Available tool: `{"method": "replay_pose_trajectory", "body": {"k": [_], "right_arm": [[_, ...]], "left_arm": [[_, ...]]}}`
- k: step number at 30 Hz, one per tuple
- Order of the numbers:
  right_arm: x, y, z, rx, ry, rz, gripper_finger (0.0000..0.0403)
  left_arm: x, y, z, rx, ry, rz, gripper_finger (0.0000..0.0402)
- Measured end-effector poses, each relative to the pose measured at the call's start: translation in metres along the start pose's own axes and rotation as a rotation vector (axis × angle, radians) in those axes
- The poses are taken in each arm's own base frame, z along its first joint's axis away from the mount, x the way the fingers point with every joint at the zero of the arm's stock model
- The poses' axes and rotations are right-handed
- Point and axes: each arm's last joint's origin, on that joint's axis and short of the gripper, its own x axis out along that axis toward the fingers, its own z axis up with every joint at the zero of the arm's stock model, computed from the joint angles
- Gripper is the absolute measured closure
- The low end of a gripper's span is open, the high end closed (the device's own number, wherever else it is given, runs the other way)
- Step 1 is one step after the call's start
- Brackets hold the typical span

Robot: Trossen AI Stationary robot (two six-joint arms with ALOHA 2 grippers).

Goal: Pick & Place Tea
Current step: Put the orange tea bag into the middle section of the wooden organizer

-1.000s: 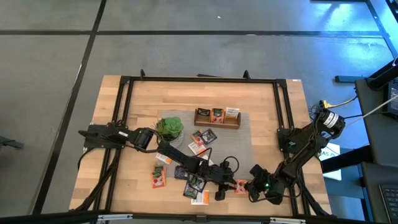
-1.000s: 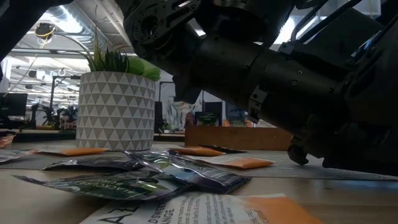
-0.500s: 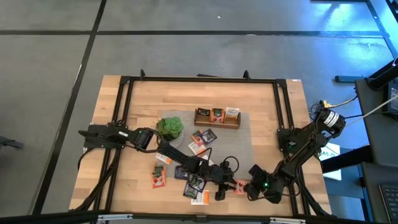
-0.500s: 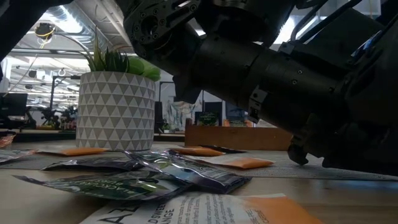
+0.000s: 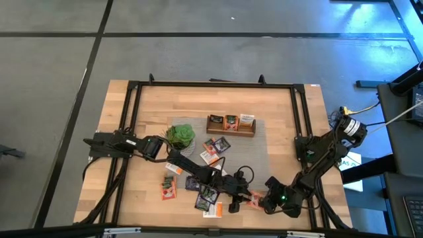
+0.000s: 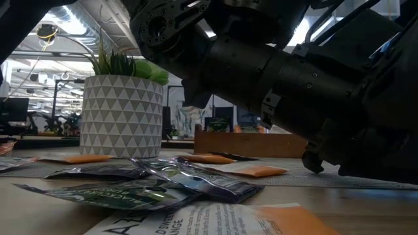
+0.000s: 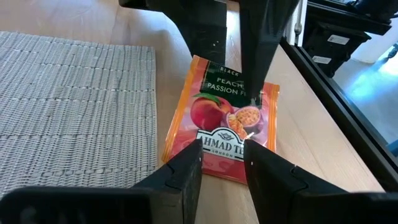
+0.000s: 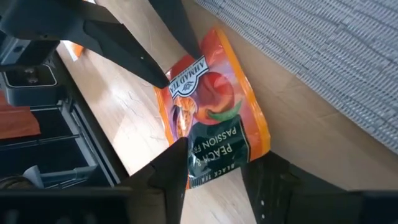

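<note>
An orange peach tea sachet (image 7: 222,121) lies flat on the wood near the table's front edge, in front of the grey mat (image 7: 68,99). My left gripper (image 7: 224,163) reaches across the table to its "Ahmad Tea" end, fingers apart. My right gripper (image 8: 214,163) meets it from the opposite side, open, its fingers on either side of the sachet's dark green end (image 8: 214,149). More tea sachets (image 5: 211,149) lie scattered on the mat and the wood (image 5: 170,188). In the high view the orange sachet (image 5: 252,196) shows between the two grippers. My left gripper's fingertips (image 8: 165,78) come slanting down onto the sachet's "Ahmad Tea" end (image 7: 221,146), which stays flat on the table; I cannot tell whether they press it. My right gripper's fingers (image 7: 254,74) stand at the dark end's edge; I cannot tell whether they touch.
A wooden box (image 5: 230,124) with sachets in its compartments stands at the mat's far edge. A potted plant (image 5: 180,135) in a white patterned pot (image 6: 122,116) stands beside the left arm. A black frame rail (image 7: 336,118) runs along the table's right side.
</note>
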Motion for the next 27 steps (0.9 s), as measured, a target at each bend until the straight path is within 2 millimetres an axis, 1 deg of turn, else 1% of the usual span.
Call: {"method": "replay_pose_trajectory", "body": {"k": [7,10,12,14,18,21,23,27], "right_arm": [[0.0,-0.001,0.0,-0.008,-0.003,-0.008,0.0324],[0.0,-0.002,0.0,-0.044,0.001,-0.013,0.0355],[0.0,-0.001,0.0,-0.063,0.002,-0.01,0.0376],[-0.002,0.001,0.001,-0.088,0.005,0.001,0.0394],[-0.011,0.007,0.002,-0.133,0.022,0.041,0.0395],[-0.02,0.013,0.005,-0.211,0.02,0.076,0.0398],[-0.026,0.017,0.011,-0.27,0.006,0.085,0.0398],[-0.037,0.023,0.03,-0.412,-0.043,0.001,0.0399]], "left_arm": [[0.0,0.0,0.0,0.0,0.0,0.001,0.0288],[0.0,0.0,0.0,0.008,-0.001,0.001,0.0288],[-0.004,-0.001,0.008,0.026,-0.009,-0.003,0.0288],[-0.009,0.001,0.015,0.048,0.019,0.002,0.0288],[-0.024,0.005,0.035,0.075,0.063,0.018,0.0288],[-0.043,0.007,0.061,0.093,0.081,0.021,0.0288],[-0.059,0.007,0.079,0.091,0.097,0.034,0.0287],[-0.09,0.009,0.099,0.1,0.193,0.084,0.0288]]}}
